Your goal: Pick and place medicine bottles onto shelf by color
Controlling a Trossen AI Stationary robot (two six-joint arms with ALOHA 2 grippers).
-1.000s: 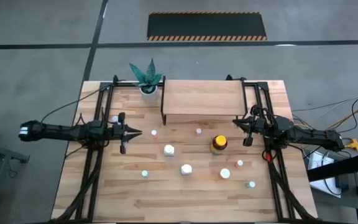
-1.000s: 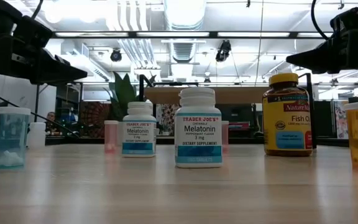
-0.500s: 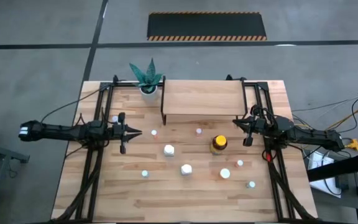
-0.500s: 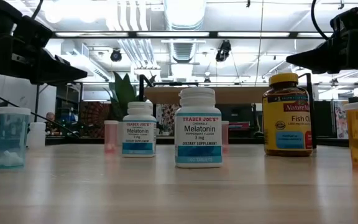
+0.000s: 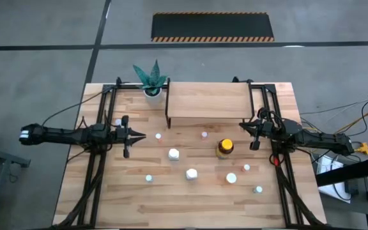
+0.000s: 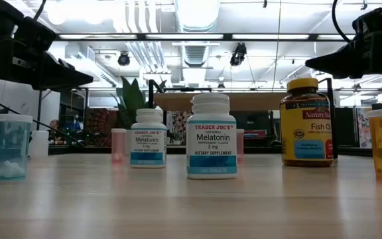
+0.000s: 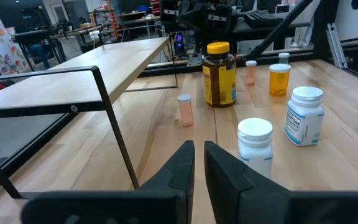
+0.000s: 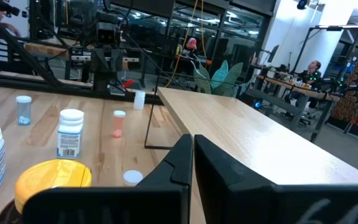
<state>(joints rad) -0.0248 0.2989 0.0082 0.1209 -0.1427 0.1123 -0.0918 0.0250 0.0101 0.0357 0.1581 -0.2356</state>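
Note:
The shelf [image 5: 206, 102], a light-wood board on thin black legs, stands at the table's far middle. The medicine bottles stand upright on the tabletop in front of it: an amber one with a yellow cap [image 5: 225, 147], two white-capped ones [image 5: 173, 153] [image 5: 191, 173], an orange vial [image 5: 231, 178], pink vials [image 5: 158, 135] [image 5: 204, 135], and small ones nearer the front [image 5: 149, 178] [image 5: 258, 189]. My left gripper [image 5: 142, 135] hovers shut at the left, pointing toward the bottles. My right gripper [image 5: 241, 128] hovers shut at the right, beside the shelf's right end and behind the amber bottle.
A white pot with a green plant [image 5: 152, 82] stands at the shelf's far left corner. Black frame rails [image 5: 94, 166] [image 5: 280, 172] run along both sides of the table. A small white vial [image 5: 117, 122] stands beside the left arm.

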